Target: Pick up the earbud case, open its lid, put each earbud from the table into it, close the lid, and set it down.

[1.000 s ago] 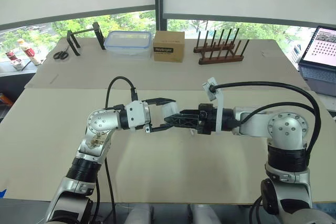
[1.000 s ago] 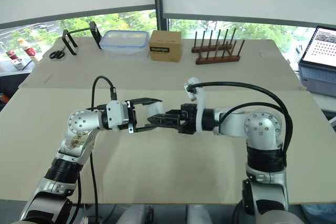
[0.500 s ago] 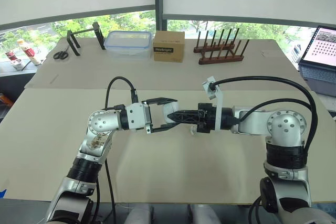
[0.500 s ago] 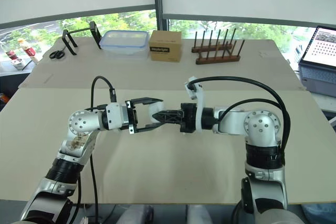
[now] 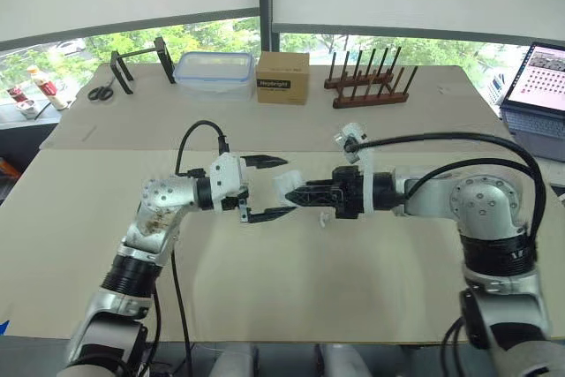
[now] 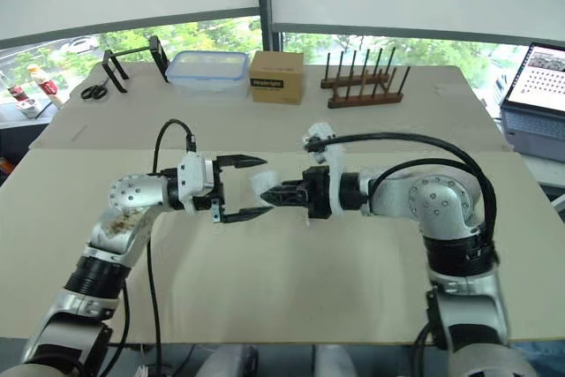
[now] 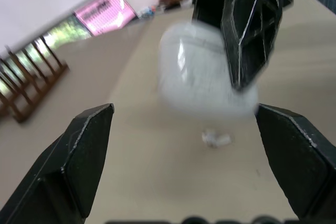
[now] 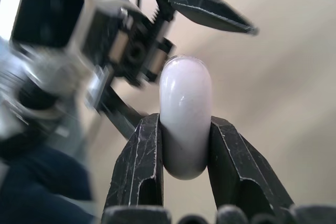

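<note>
The right gripper (image 5: 298, 194) is clamping the earbud case (image 8: 185, 114) above the surface (image 5: 291, 289), while the left gripper (image 5: 267, 187) is gaping wide just beside it.

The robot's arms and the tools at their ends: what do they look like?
The left arm and right arm are silver-grey metal with rounded joints and black collars. A black cable runs to each wrist: the left cable and the right cable. The left arm bears brownish speckles near its elbow. The left tool and right tool each have two black, tapering fingers with lattice ribs.
</note>
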Tool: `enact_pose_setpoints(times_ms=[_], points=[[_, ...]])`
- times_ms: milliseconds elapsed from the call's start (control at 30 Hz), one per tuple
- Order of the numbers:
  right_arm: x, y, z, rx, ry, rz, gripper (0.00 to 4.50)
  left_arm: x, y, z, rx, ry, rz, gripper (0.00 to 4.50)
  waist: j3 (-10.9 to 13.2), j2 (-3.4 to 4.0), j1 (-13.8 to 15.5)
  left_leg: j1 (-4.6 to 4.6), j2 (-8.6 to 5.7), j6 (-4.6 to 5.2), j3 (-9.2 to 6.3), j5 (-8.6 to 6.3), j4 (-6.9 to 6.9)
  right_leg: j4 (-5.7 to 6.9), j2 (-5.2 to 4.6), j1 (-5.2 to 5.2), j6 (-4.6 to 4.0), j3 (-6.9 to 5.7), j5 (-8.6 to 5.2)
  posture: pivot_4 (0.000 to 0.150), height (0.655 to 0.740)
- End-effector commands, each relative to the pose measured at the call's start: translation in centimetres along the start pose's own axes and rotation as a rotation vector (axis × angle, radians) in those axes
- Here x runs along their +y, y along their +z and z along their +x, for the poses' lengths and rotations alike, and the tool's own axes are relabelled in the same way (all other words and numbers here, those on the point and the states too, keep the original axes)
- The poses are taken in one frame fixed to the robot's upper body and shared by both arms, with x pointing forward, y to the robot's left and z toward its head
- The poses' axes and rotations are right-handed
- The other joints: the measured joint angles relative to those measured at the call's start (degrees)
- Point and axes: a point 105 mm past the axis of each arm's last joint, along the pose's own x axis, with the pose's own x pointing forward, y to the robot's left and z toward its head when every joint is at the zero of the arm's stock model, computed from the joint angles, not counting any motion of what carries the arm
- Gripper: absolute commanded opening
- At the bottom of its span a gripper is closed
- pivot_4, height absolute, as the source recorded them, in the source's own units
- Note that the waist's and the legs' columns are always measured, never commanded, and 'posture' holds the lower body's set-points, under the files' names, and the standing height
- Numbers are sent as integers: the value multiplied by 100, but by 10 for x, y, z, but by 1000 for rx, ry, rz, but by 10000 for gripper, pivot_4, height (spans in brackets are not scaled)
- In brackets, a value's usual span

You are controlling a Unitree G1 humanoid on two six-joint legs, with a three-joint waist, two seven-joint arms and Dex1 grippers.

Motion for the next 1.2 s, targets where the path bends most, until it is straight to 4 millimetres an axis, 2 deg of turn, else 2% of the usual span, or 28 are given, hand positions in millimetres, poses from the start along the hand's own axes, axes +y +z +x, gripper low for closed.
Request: enact_pose_setpoints(times_ms=[33, 100, 200, 367, 633, 767, 933, 967, 1200], points=[[6, 11, 2, 29, -12, -337, 7620, -2, 11, -1, 27, -67, -64, 45000, 0, 0, -33, 0, 0, 0, 2, 0, 0, -1, 0, 0, 1, 0, 0, 1500, 7400], [7, 7, 4, 80, -22, -510, 7620, 2, 15, 5, 49, -56, -69, 45000, 1, 0, -45, -2, 0, 0, 5, 0, 0, -2, 0, -1, 1, -1, -1, 1500, 7400], [9, 3, 7, 120, -8, -639, 7620, 6, 21, 12, 64, -39, -60, 45000, 1, -1, -46, -6, 1, 0, 7, 0, 2, -4, -1, -1, 2, -4, -1, 1500, 7400], [13, 0, 10, 139, 19, -714, 7620, -3, 24, 25, 108, -89, 26, 45000, 1, -1, -41, -6, 0, 0, 2, 0, 2, -2, -3, -2, 1, -1, -1, 1500, 7400], [11, 1, 12, 147, 33, -716, 7620, -15, 28, 29, 114, -157, 58, 45000, 1, -1, -31, -6, 0, 0, -4, 0, 2, -1, -5, -3, 1, 2, 0, 1500, 7400], [12, 2, 13, 144, 37, -714, 7619, -19, 30, 29, 108, -167, 43, 32291, 1, -1, -29, -5, 0, 0, -5, 0, 2, 0, -4, -3, 1, 2, 0, 1500, 7400], [14, 4, 14, 131, 44, -700, 7619, -23, 27, 29, 127, -188, 29, 8223, 1, -1, -29, -5, 0, 0, -5, 0, 2, 1, -4, -4, 1, 3, 0, 1500, 7400], [15, 5, 14, 128, 45, -699, 7619, -23, 26, 29, 132, -186, 29, 5782, 1, -1, -29, -4, 0, 0, -4, 0, 3, 1, -4, -3, 1, 3, 0, 1500, 7400], [17, 7, 13, 113, 47, -694, 7619, -21, 26, 27, 137, -172, 29, 5845, 1, -1, -28, -5, -1, 0, -5, 0, 4, 1, -5, -3, 1, 3, 0, 1500, 7400]])
